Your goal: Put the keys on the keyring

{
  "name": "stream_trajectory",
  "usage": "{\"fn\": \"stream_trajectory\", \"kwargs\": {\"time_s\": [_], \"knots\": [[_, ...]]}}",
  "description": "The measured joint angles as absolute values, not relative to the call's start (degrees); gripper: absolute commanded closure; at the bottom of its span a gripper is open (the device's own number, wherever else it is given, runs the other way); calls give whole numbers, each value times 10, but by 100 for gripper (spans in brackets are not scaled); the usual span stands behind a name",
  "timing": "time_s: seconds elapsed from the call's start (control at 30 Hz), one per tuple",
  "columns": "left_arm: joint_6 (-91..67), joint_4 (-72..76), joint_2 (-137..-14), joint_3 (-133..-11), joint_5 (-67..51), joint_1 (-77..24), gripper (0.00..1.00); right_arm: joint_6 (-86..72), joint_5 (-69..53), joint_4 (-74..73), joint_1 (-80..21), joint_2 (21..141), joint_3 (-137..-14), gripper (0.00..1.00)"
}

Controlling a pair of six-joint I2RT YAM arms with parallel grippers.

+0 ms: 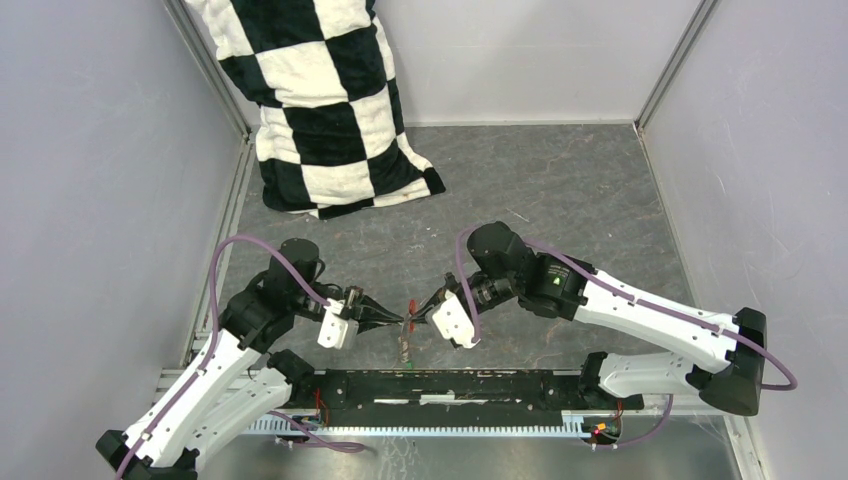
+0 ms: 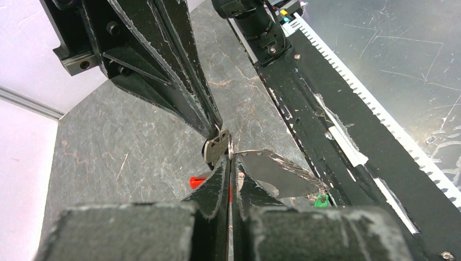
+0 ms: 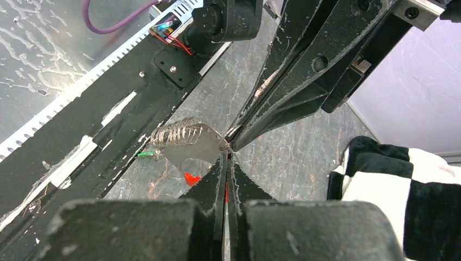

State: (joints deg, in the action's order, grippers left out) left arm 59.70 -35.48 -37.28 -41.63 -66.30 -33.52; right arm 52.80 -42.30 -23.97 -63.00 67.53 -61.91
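The keyring hangs between both grippers above the table. Its thin ring (image 2: 231, 145), red plastic piece (image 2: 198, 181) and grey strip (image 2: 282, 173) show in the left wrist view, and the strip (image 3: 191, 149) and red piece (image 3: 189, 178) in the right wrist view. A green-tagged key (image 2: 321, 200) dangles at the strip's far end by a wire coil (image 3: 176, 134). My left gripper (image 2: 230, 161) is shut on the ring. My right gripper (image 3: 226, 156) is shut, and a dark-headed key (image 2: 216, 148) sits at its tips against the ring. From above the grippers (image 1: 408, 318) meet tip to tip.
A black and white chequered cloth (image 1: 315, 100) lies at the back left. The black base rail (image 1: 450, 388) runs along the near edge below the keyring. Grey walls (image 1: 90, 180) enclose the marbled table (image 1: 560, 190).
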Motion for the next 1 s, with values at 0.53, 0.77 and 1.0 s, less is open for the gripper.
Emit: {"fn": "stream_trajectory", "kwargs": {"time_s": [0.53, 0.77, 1.0], "knots": [[597, -359, -375, -416, -663, -335, 98, 535, -413, -251, -647, 688, -638, 100], [597, -359, -375, -416, -663, -335, 98, 540, -399, -255, -648, 690, -638, 100], [597, -359, -375, -416, -663, -335, 98, 544, -400, -261, -650, 690, -638, 99]]}}
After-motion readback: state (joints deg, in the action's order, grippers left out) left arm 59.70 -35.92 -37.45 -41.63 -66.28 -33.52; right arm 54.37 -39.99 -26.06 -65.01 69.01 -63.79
